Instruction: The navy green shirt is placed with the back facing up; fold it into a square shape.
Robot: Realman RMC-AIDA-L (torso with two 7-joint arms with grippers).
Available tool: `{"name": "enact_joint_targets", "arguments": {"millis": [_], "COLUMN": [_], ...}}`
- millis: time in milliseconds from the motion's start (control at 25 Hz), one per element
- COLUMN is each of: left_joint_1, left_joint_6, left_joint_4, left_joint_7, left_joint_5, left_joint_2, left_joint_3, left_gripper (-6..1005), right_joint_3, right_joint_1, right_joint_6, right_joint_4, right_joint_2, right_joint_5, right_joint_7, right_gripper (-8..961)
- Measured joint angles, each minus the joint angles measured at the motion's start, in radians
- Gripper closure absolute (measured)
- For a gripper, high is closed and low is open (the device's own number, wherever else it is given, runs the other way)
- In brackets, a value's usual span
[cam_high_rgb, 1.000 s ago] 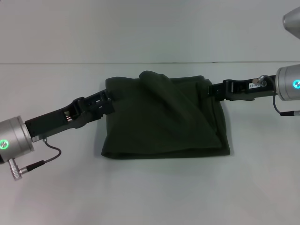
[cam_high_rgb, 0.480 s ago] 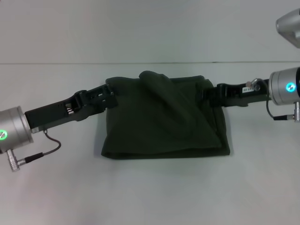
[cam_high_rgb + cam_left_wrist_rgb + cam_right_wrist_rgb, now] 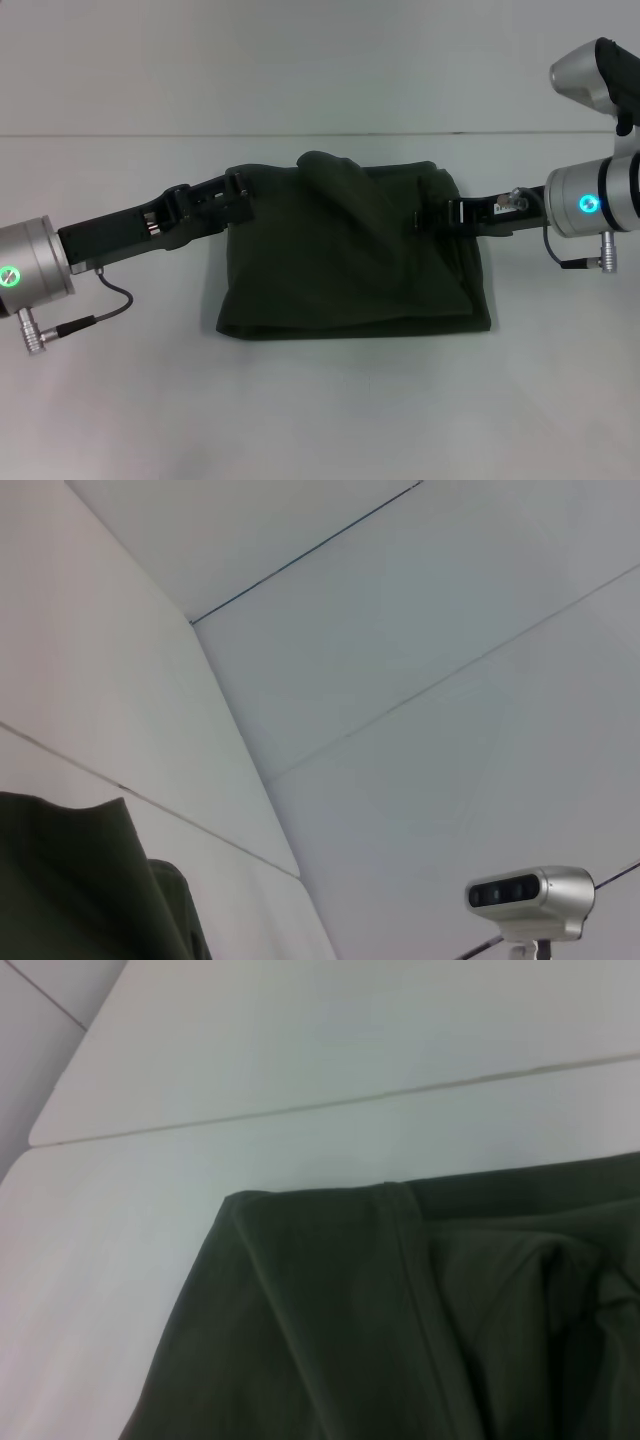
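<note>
The navy green shirt [image 3: 350, 260] lies on the white table as a folded, roughly rectangular bundle, with a raised diagonal ridge running from its far edge toward the right side. Only plain fabric shows. My left gripper [image 3: 238, 188] sits at the shirt's far left corner, held well above the cloth. My right gripper [image 3: 425, 215] reaches in over the shirt's right edge, near the far right corner. The left wrist view catches a strip of the shirt [image 3: 80, 880]. In the right wrist view, a folded corner of the shirt [image 3: 400, 1330] with a seam lies on the table.
The white table [image 3: 320, 410] extends around the shirt on all sides, and its far edge meets a pale wall [image 3: 300, 60]. A silver camera on a stand [image 3: 530, 895] shows in the left wrist view. A cable hangs from each wrist.
My left gripper has barely moved and is still at the shirt's far left corner. My right gripper has moved inward and nearer, over the shirt's right edge. The shirt's shape looks unchanged.
</note>
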Motion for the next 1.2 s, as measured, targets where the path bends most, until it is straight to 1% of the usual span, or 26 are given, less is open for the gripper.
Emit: {"name": "enact_joint_targets", "arguments": {"millis": [240,360,560,760,1000,1200], "left_joint_1": [0.002,-0.001,-0.004,-0.01,-0.012,-0.01], "left_joint_6": [-0.017,-0.025,-0.029,-0.032,-0.034,-0.034], "left_joint_4": [0.0,0.0,0.001,0.001,0.0,0.0], "left_joint_7": [0.005,0.005,0.005,0.007,0.007,0.008], "left_joint_5": [0.003,0.01,0.015,0.016,0.016,0.015], "left_joint_2": [0.0,-0.001,-0.003,-0.005,-0.008,-0.009], "left_joint_3": [0.0,0.0,-0.002,-0.003,-0.001,0.0], "left_gripper": [49,49,50,50,50,49], "right_joint_3": [-0.001,0.003,0.005,0.012,0.015,0.01], "right_joint_1": [0.007,0.01,0.01,0.01,0.01,0.008], "right_joint_6": [0.028,0.03,0.047,0.047,0.038,0.05], "right_joint_4": [0.053,0.057,0.057,0.052,0.055,0.059], "right_joint_2": [0.006,0.01,0.009,0.008,0.005,0.008], "right_joint_5": [0.002,0.003,0.004,0.004,0.006,0.006], "right_joint_7": [-0.027,-0.035,-0.024,-0.022,-0.021,-0.021], "right_gripper": [346,346,347,515,651,651]}}
